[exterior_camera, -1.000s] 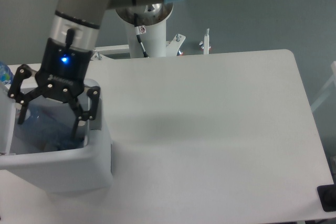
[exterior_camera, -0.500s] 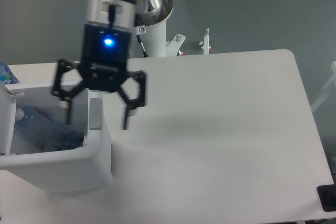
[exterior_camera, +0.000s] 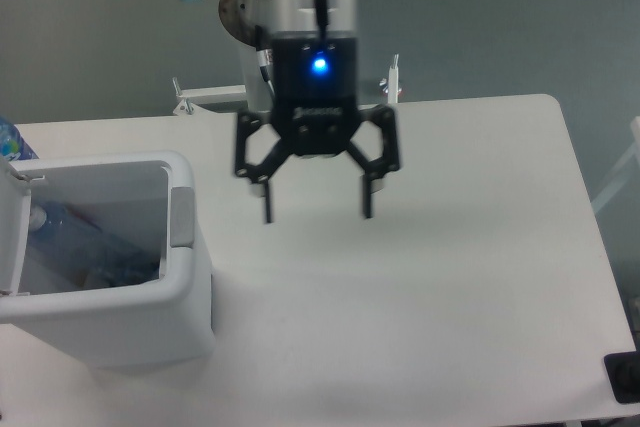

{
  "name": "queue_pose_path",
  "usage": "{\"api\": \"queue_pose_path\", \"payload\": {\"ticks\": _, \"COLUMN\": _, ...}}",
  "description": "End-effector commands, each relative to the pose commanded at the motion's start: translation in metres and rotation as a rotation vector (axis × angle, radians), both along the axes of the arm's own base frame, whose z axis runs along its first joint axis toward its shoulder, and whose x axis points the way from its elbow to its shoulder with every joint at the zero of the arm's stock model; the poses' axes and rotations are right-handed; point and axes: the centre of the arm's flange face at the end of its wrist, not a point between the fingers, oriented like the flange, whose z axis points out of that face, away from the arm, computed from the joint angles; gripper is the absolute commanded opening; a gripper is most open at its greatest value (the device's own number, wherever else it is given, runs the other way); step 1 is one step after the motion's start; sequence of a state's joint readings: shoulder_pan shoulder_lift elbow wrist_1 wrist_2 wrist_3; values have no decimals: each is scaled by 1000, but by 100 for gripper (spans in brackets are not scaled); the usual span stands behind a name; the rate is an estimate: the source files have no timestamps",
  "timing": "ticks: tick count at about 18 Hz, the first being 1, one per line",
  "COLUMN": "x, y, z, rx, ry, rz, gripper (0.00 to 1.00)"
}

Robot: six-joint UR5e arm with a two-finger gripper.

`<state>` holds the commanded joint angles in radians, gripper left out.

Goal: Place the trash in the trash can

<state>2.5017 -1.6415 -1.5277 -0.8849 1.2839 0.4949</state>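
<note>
Both trash pieces look binned: bottle (exterior_camera: 75,237) inside trash can (exterior_camera: 185,292) (wrapper unclear); hand (exterior_camera: 316,215) spread apart, empty, over bench (exterior_camera: 450,277). Nothing left.

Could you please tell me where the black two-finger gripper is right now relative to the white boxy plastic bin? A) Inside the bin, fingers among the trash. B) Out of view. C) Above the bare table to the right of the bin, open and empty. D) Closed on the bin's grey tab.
C: the black two-finger gripper hangs open and empty over the white table, clear of the white boxy plastic bin.
</note>
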Motion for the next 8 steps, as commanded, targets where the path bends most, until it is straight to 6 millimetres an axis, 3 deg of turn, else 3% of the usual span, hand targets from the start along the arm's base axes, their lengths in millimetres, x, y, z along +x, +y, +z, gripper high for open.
{"api": "queue_pose_path", "payload": {"ticks": 4, "x": -20, "y": -37, "z": -6, "rx": -80, "ry": 79, "rz": -72, "gripper": 100}}
{"api": "queue_pose_path", "payload": {"ticks": 8, "x": -40, "y": -57, "z": -7, "rx": -96, "ry": 89, "rz": -48, "gripper": 100}}
